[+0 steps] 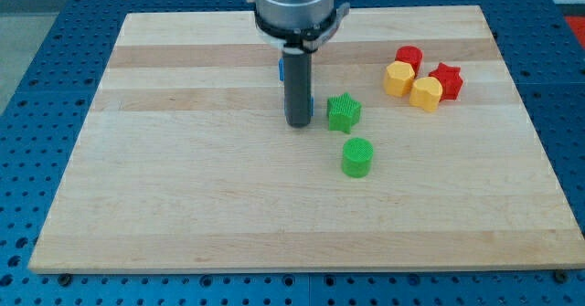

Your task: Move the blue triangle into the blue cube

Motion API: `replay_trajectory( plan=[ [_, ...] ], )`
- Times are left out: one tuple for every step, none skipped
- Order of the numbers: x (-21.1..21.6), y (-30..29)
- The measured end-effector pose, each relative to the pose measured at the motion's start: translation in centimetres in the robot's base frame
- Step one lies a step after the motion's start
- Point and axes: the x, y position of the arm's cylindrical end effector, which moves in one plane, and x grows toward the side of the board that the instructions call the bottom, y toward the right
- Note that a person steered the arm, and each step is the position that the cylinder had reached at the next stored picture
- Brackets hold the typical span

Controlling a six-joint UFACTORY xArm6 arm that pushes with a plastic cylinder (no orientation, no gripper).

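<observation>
My dark rod comes down from the view's top centre, and my tip (299, 123) rests on the wooden board (183, 178). Two thin slivers of blue show behind the rod: one at its left edge (280, 69), higher up, and one at its right edge (312, 104), just above the tip. The rod hides the rest of both, so I cannot tell which is the blue triangle and which the blue cube, nor whether they touch. My tip is directly in front of the lower blue sliver.
A green star-shaped block (344, 112) sits just right of my tip, with a green cylinder (357, 156) below it. At upper right is a cluster: two red blocks (409, 58) (447, 79) and two yellow blocks (398, 78) (426, 93).
</observation>
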Motion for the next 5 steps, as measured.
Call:
replay_trajectory(
  plan=[
    [-2.9, 0.0],
    [-5.0, 0.0],
    [-4.0, -0.2],
    [1.6, -1.0],
    [7.5, -1.2]
  ],
)
